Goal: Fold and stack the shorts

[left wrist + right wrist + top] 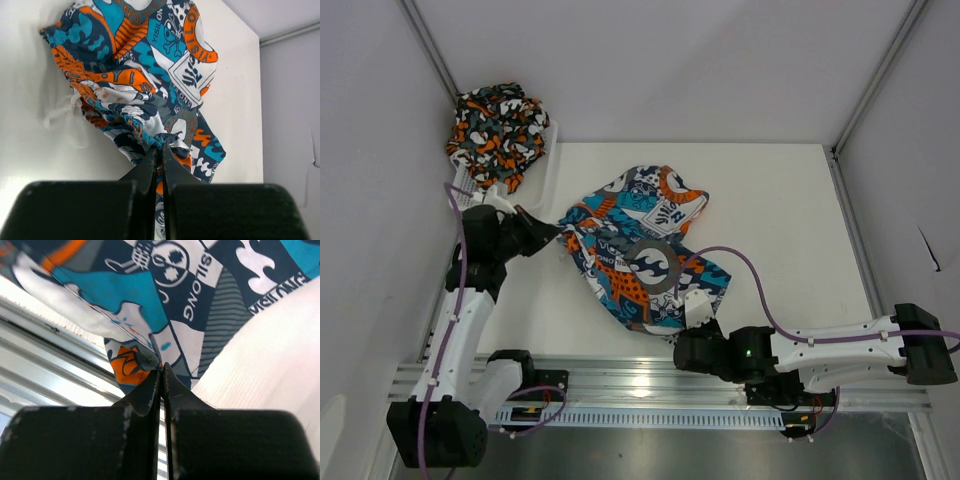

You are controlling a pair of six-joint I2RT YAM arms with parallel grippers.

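- Grip is my first worry: the left gripper (160, 146) is pinched tight on a gathered bunch at the left edge of the patchwork shorts (640, 250). The right gripper (161, 371) is pinched on a thin corner at their near edge. That corner bite looks shallow to me, and a firm pull could slip it out.
- The patchwork shorts lie crumpled mid-table, a little left of centre, between the two grippers, with folds lying over one another. If I spread the arms unevenly, I expect a twisted sheet rather than a flat one, and any fold made on that would come out lopsided.
- The left bite seems to take several layers at once. Lifting from it may drag the whole bundle instead of opening one edge.
- A white cord (60, 114), probably the drawstring, hangs in the air beside the bunched edge. It could get trapped inside a fold.
- The right arm's purple cable (745, 268) arcs just beside the right side of the patchwork shorts, and a sweep could snag them.
- The held corner sits near the metal rail (650, 372) at the near edge, so pulling nearer could catch it there.
- The camouflage shorts (498, 135) are heaped unfolded in the basket (553, 150) at the far left, near the left arm. A wide swing may knock them.
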